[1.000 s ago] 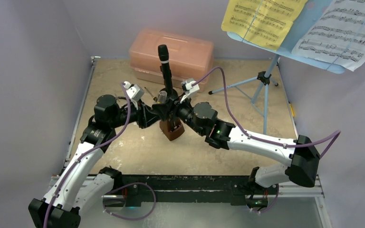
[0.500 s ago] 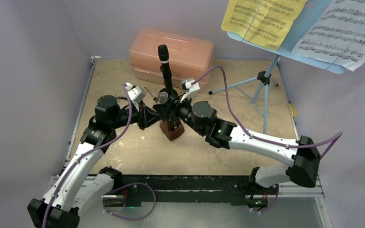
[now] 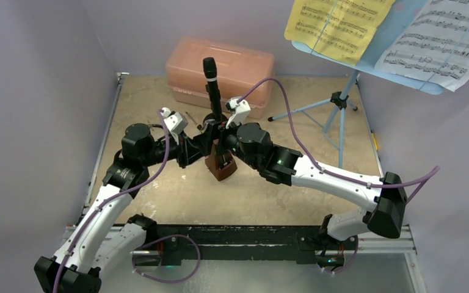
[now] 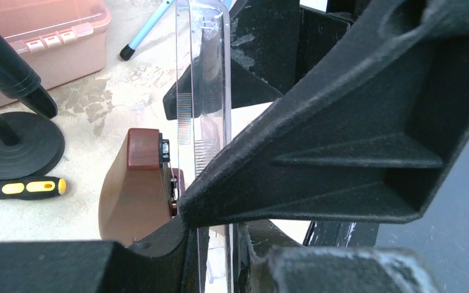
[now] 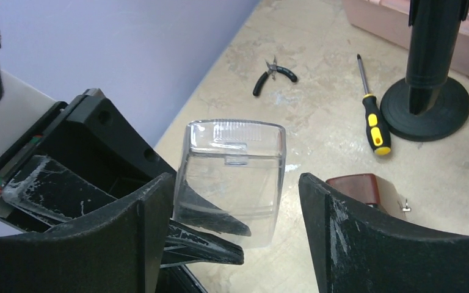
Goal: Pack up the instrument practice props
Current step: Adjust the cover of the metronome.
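Lavender walls box in a tan, scuffed tabletop, and both arms meet at its middle. The left gripper is clamped on a clear plastic cover, pinching the thin panel low down and holding it upright. The right gripper has its fingers spread wide, one on each side of the cover with daylight on both sides, touching nothing. The brown metronome sits on the tabletop just under that meeting point, smooth, glossy wood tapering upward, and the cover looks like its front piece. Right behind stands the black pipe, tall and slim on a flat round base, with the translucent pink case beyond it. A yellow-handled screwdriver and small pliers lie loose nearby. Far right, the light-blue music stand carries yellow pages and white pages. The danger here is the handover. That cover is slick, hard plastic with rounded corners, held only by its edge. If the right fingers close off-centre, they could twist it out of the left's pinch and drop it onto the wood. With the arms this crowded, a wrist swing could also knock the top-heavy pipe over.
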Robot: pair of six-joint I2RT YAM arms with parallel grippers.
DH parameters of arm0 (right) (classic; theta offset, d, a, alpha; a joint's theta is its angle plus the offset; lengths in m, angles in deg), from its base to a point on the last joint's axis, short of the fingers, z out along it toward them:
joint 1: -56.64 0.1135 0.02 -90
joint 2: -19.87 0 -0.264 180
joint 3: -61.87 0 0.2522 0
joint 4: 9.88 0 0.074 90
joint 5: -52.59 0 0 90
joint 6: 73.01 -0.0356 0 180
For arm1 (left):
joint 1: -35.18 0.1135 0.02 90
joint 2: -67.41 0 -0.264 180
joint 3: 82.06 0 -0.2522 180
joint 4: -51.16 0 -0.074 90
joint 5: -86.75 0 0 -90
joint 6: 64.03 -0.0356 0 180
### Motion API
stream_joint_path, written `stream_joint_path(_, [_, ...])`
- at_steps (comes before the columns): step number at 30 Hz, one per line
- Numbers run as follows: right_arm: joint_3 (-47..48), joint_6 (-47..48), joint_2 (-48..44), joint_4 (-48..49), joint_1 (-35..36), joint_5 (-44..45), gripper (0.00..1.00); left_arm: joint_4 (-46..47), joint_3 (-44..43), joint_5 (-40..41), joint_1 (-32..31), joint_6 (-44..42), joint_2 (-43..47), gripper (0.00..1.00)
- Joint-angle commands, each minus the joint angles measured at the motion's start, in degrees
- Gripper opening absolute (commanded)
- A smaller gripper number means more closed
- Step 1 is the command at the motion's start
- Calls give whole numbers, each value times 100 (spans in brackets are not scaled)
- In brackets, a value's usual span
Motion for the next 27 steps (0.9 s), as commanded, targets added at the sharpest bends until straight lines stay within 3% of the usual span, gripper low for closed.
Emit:
stream_joint_path(1, [246, -116, -83, -304, -35, 1, 77, 99, -62, -70, -46, -186, 100, 0])
stream_joint_path(16, [78, -278, -246, -64, -291, -303, 72, 106, -56, -194, -130, -256, 125, 0])
stream_joint_path(27, [-148, -365, -374, 226, -414, -253, 60, 123, -53, -229, -170, -265, 119, 0])
